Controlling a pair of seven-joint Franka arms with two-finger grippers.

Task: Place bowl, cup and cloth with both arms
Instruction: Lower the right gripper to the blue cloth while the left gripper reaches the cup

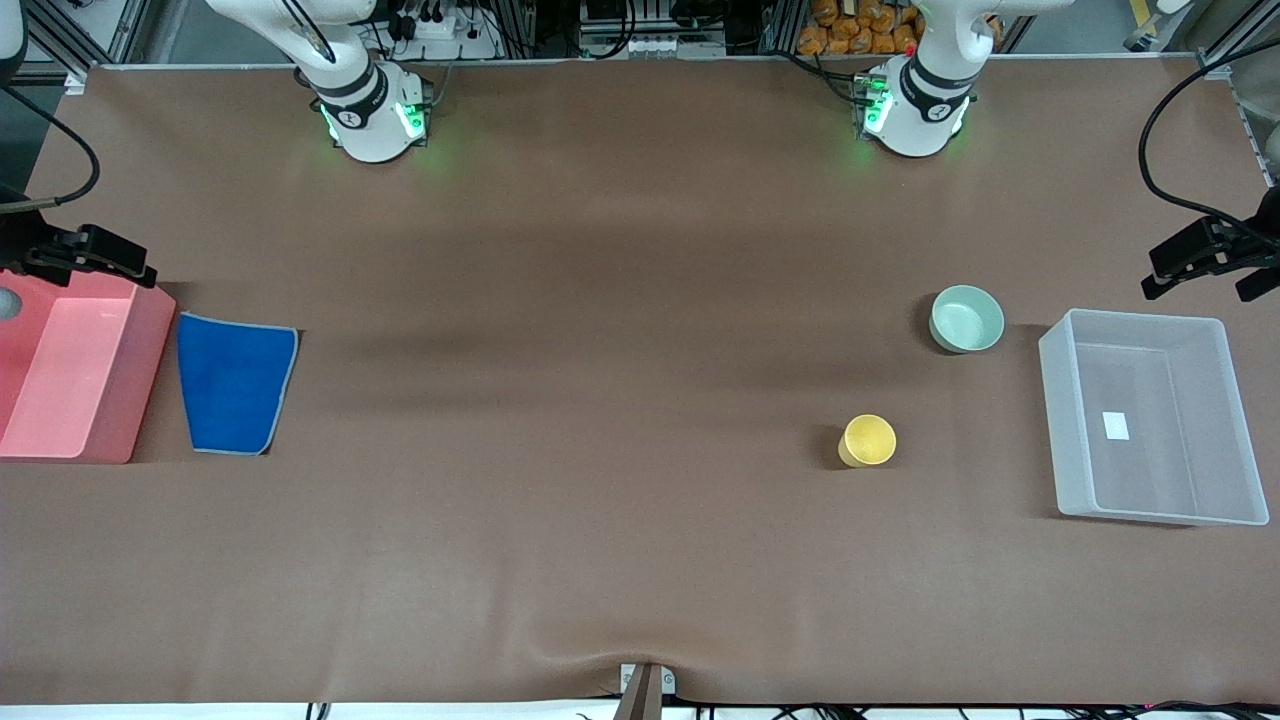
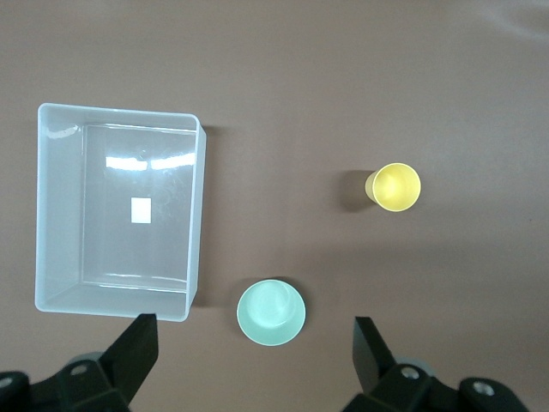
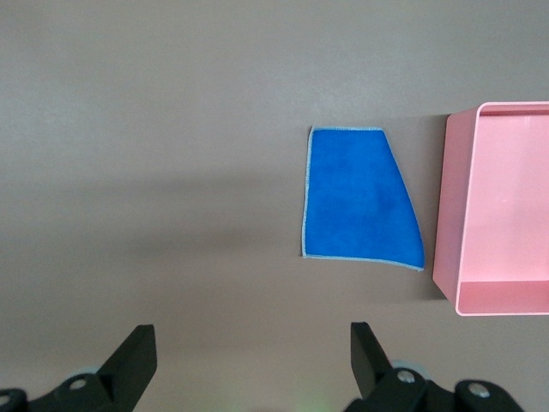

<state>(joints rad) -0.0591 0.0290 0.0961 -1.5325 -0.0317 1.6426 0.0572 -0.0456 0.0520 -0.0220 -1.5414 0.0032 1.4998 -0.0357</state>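
Front view, nearest: one yellow cup [image 1: 868, 440], upright on the table [image 1: 600, 450].
Bowl: one mint bowl [image 1: 966, 318], farther than the cup, beside the clear bin [image 1: 1150, 505] at the left arm's end.
Cloth: one blue cloth [image 1: 236, 383], flat beside the pink bin [image 1: 150, 380] at the right arm's end.
Left wrist view: left gripper [image 2: 255, 343] spread wide, holding nothing, over the bowl [image 2: 271, 312]; cup [image 2: 395, 187] well apart; clear bin [image 2: 197, 215] beside the bowl.
Right wrist view: right gripper [image 3: 253, 347] spread wide, holding nothing, over bare table near the cloth [image 3: 358, 205] and pink bin [image 3: 448, 206].

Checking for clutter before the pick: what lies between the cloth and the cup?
Nothing: only bare brown table separates the cloth from the cup, as the front view shows.
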